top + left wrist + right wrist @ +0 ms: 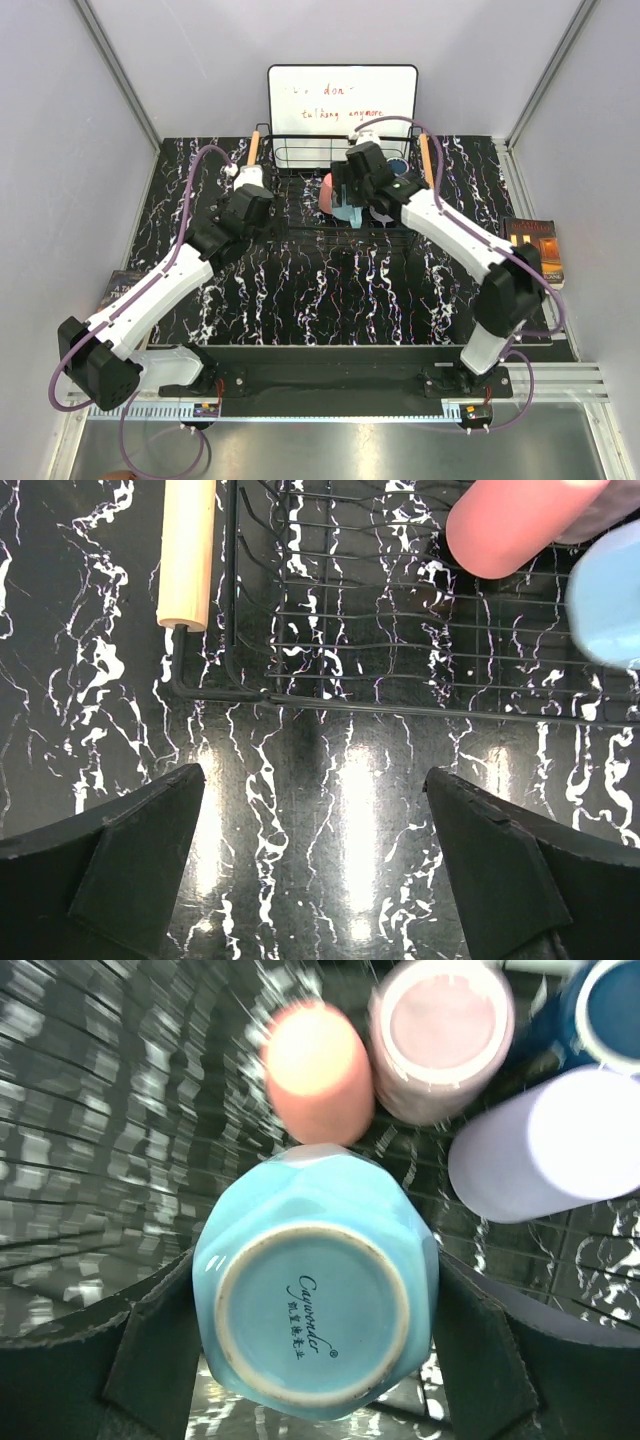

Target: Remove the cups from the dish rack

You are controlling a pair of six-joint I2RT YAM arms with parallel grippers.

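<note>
The black wire dish rack (300, 165) with two wooden handles (254, 148) stands at the back of the marble table. My right gripper (352, 200) reaches into it and is shut on the upside-down light blue cup (315, 1315), one finger on each side. The salmon pink cup (315, 1070), mauve cup (440, 1035), lavender cup (545, 1145) and navy cup (600, 1010) stand behind it in the rack. My left gripper (312, 775) is open and empty over the table, just in front of the rack's near left corner (260, 695).
A white board with writing (342, 95) leans behind the rack. A book (535, 245) lies at the table's right edge and another (125, 285) at the left edge. Grey walls close in both sides.
</note>
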